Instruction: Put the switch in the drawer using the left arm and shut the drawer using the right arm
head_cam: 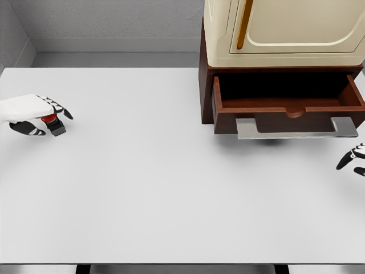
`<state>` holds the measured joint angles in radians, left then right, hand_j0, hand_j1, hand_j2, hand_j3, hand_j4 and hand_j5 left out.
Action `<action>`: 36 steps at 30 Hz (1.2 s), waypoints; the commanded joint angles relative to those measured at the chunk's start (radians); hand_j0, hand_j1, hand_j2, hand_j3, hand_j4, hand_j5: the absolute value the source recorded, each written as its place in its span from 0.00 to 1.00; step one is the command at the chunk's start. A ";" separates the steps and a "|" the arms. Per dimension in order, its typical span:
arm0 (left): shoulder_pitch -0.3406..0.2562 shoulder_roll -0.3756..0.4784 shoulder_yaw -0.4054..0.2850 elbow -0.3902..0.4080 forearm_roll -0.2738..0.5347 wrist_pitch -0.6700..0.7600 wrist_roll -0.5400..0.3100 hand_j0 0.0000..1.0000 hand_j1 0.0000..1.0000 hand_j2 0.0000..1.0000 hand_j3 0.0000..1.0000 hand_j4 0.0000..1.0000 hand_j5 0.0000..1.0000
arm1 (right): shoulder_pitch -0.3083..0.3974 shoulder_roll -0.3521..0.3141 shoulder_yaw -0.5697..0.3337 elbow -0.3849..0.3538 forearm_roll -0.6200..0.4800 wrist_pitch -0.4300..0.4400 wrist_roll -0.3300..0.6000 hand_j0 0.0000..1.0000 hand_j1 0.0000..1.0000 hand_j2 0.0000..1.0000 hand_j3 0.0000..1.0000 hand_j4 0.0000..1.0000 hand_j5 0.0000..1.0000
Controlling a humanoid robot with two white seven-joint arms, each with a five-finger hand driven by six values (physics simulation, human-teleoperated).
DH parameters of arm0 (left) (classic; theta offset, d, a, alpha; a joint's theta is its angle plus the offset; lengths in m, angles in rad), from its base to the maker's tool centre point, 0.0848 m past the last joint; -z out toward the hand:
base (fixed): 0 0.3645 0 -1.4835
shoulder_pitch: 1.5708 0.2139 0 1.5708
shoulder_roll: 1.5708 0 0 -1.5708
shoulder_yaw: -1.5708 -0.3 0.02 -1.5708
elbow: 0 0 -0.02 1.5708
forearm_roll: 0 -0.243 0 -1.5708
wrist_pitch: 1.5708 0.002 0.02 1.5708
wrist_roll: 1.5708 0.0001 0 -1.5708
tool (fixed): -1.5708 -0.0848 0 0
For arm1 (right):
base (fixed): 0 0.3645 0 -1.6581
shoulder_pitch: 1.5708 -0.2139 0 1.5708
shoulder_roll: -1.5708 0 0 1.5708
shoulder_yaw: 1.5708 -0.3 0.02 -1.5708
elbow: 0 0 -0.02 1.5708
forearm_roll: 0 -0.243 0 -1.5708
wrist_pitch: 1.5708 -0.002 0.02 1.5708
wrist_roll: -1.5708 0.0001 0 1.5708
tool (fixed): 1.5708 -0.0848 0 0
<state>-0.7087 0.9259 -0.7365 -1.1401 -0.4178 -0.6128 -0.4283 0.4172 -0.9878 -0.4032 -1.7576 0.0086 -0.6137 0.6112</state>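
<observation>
The switch (pixel 53 124), a small dark box with a red button on top, is at the table's far left. My left hand (pixel 41 116) is over it, fingers open to either side of it. The brown wooden drawer (pixel 288 106) stands pulled open at the upper right, its inside dark and its grey metal handle (pixel 296 128) facing me. Only the black fingertips of my right hand (pixel 352 158) show at the right edge, below the handle and apart from it, spread and holding nothing.
A cream cabinet (pixel 282 31) with an orange door handle (pixel 245 24) sits on top of the drawer's brown case. The white table (pixel 171 188) spans the view; grey walls stand behind it.
</observation>
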 commanded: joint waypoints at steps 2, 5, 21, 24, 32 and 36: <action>0.000 0.002 -0.001 -0.003 -0.003 0.002 0.000 0.66 0.66 0.66 0.66 0.66 0.66 | 0.000 -0.002 0.006 0.000 -0.007 0.003 0.000 0.57 0.57 0.57 0.57 0.57 0.57; 0.000 0.002 0.000 -0.001 -0.001 0.002 0.000 0.60 0.60 0.60 0.60 0.60 0.60 | 0.000 -0.002 0.006 0.000 -0.007 0.003 0.000 0.56 0.56 0.56 0.56 0.56 0.56; -0.040 0.007 0.000 -0.001 0.001 0.002 0.002 0.40 0.40 0.40 0.40 0.40 0.40 | -0.002 -0.020 0.026 0.000 -0.007 0.003 0.000 0.56 0.56 0.56 0.56 0.56 0.56; -0.060 0.005 0.000 -0.043 0.005 0.002 0.003 0.40 0.40 0.40 0.40 0.40 0.40 | -0.002 -0.022 0.026 0.000 -0.007 0.003 0.000 0.56 0.56 0.56 0.56 0.56 0.56; -0.078 -0.006 0.000 -0.316 0.037 0.002 0.008 0.39 0.39 0.39 0.39 0.39 0.39 | 0.000 -0.022 0.026 -0.002 -0.007 0.003 0.000 0.57 0.57 0.57 0.57 0.57 0.57; -0.103 -0.055 -0.001 -0.348 0.039 0.002 0.008 0.39 0.39 0.39 0.39 0.39 0.39 | -0.002 -0.022 0.026 0.000 -0.007 0.003 0.000 0.57 0.57 0.57 0.57 0.57 0.57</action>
<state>-0.8130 0.8906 -0.7382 -1.4634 -0.3867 -0.6129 -0.4215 0.4172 -1.0081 -0.3775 -1.7579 0.0086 -0.6137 0.6112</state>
